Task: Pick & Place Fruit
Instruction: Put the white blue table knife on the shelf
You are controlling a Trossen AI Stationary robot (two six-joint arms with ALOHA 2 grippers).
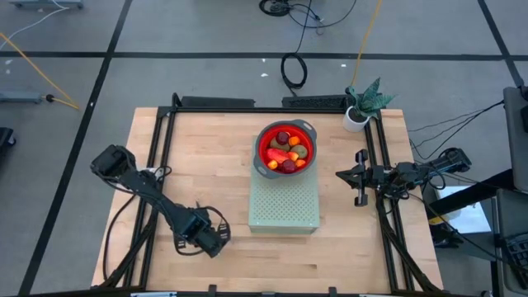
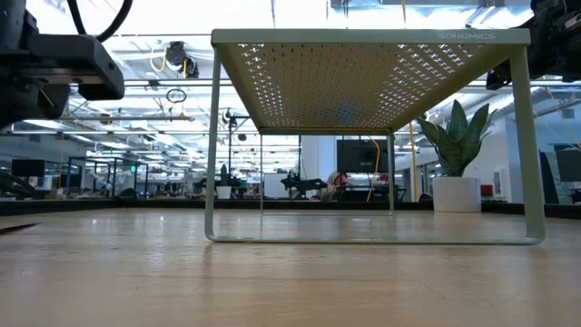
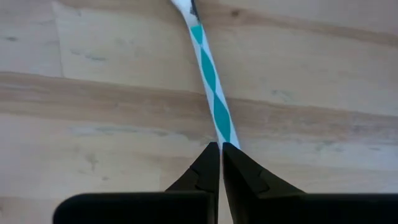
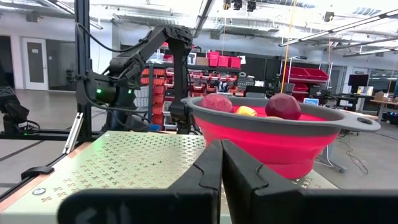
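High view: fruit [image 1: 286, 153] lay heaped in the red bowl [image 1: 261, 140], which stood on the far end of a green perforated stand [image 1: 284, 206].
Left gripper [image 1: 216, 244]: low over the near-left table [image 1: 206, 157], fingers together, a teal-and-white knife [image 3: 211, 84] lying on the wood just ahead, not held.
Right gripper [image 1: 360, 177]: fingers together, raised beside the stand and facing the bowl, empty.
Handling: pieces looked small, light, rounded and smooth, likely to roll or slip.
Grip: the long red-orange piece across its middle probably suited best; balls needed a centred pinch from above.
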